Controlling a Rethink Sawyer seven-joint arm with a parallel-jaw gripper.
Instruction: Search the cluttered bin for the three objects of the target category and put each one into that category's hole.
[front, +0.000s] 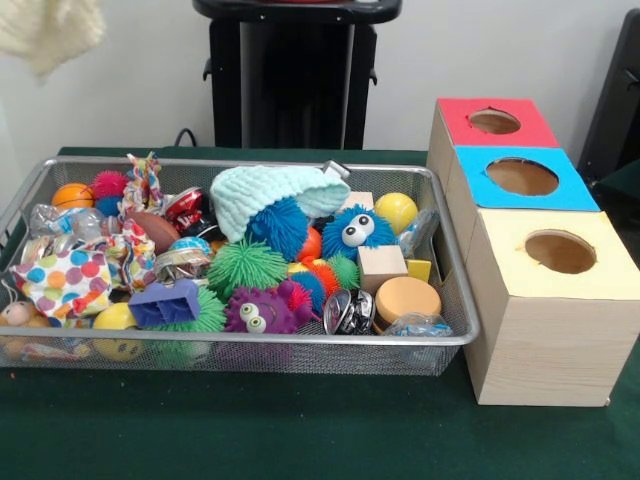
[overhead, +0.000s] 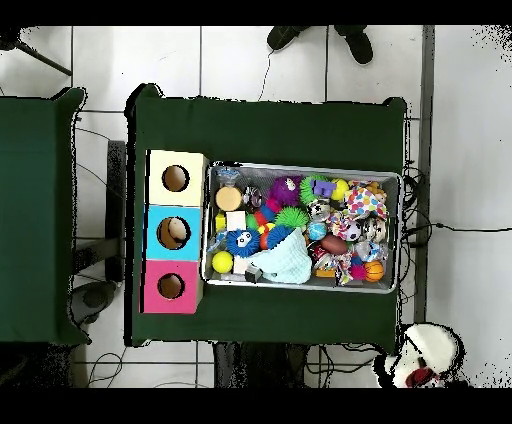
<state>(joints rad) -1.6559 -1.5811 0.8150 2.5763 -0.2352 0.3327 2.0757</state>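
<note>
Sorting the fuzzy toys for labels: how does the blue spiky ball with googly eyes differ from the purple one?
The blue spiky ball with googly eyes sits mid-bin; the purple spiky ball with googly eyes lies lower against the near wall of the wire mesh bin. Both have white eyes.

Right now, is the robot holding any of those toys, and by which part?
Nothing is held that I can see. The robot's jaws do not show in the front view, and the toys all lie in the wire bin beside the three boxes with holes.
</note>
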